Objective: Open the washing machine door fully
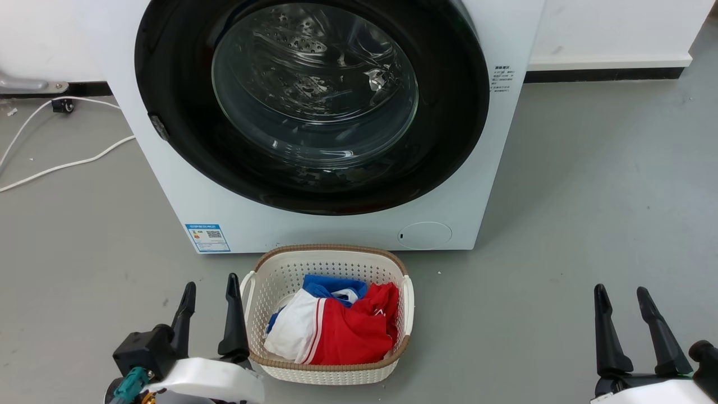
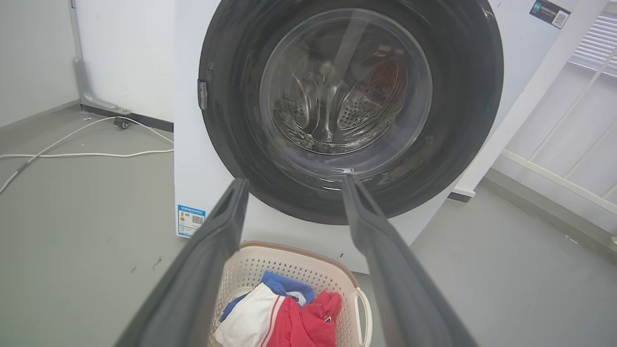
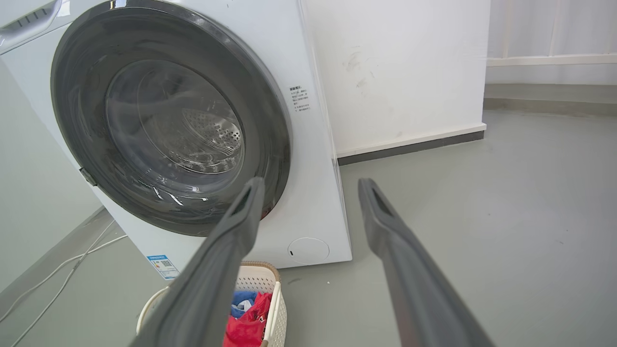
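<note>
We hold the left gripper (image 1: 211,283) and the right gripper (image 1: 621,289) low on either side of the laundry basket (image 1: 331,255), jaws parted and empty, since the washing machine door (image 1: 314,101) lies shut against the front of the washing machine (image 1: 336,230), its catch (image 1: 159,126) at the left rim not yet reached.

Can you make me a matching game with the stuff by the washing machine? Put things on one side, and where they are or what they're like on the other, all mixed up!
Things:
1. washing machine door
2. basket
3. blue sticker
4. white cable

Clues:
A. lies on the floor beside the washing machine
B. shut
C. holds red, white and blue clothes
D. stuck low on the machine's white front

Pairs: 1-B, 2-C, 3-D, 4-A.
</note>
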Robot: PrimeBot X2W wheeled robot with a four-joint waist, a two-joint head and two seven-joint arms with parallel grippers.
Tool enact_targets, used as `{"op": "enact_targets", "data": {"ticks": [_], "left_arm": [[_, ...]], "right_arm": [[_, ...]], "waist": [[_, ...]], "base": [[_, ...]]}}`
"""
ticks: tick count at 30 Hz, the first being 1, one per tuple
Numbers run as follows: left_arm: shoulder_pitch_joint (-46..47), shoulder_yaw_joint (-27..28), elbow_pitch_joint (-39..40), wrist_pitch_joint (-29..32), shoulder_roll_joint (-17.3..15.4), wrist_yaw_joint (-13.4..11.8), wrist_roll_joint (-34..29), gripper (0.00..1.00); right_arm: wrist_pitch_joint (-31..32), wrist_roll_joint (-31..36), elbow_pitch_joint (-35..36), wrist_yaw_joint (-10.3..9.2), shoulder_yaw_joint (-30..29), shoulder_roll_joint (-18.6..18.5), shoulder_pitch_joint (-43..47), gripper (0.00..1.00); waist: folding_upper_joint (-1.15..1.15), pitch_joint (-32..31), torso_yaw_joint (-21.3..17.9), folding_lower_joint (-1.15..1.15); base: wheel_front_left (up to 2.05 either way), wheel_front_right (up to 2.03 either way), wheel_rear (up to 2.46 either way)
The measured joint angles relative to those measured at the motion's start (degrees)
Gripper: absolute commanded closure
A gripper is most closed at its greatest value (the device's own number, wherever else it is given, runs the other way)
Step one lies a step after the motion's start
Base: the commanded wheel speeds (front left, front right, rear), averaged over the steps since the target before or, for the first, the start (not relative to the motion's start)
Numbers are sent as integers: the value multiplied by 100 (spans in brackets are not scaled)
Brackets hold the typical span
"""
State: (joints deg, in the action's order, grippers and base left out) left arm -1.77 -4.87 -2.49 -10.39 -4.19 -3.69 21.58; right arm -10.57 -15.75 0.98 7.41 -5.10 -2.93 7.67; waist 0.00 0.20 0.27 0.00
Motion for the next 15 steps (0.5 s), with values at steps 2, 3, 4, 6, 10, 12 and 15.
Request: {"op": "enact_targets", "data": {"ticks": [2,3,4,6,10,12,15], "left_arm": [[-30,-1,-10,-34,20,16,-99,0],[-34,3,-12,-41,26,27,-147,0],[-34,3,-13,-48,34,48,-191,0],[-37,12,-13,-87,49,65,-277,0],[-74,53,-11,-149,83,151,-522,0],[-93,59,-12,-183,97,168,-605,0],[-121,67,-14,-211,104,179,-750,0]], "right_arm": [[-8,29,21,0,-4,0,12,0],[-30,75,37,0,-1,0,27,0],[-52,124,55,0,1,0,49,0],[-63,196,84,0,5,0,63,0],[-136,442,140,0,12,1,131,0],[-160,525,171,1,21,0,147,0],[-201,637,205,1,24,1,180,0]], "waist": [[0,-4,2,0],[0,-7,4,0],[0,-9,5,0],[0,-12,7,0],[0,-17,15,0],[0,-19,16,0],[0,-20,17,0]], "base": [[0,0,0],[0,0,0],[0,0,0],[0,0,0],[0,0,0],[0,0,0],[0,0,0]]}}
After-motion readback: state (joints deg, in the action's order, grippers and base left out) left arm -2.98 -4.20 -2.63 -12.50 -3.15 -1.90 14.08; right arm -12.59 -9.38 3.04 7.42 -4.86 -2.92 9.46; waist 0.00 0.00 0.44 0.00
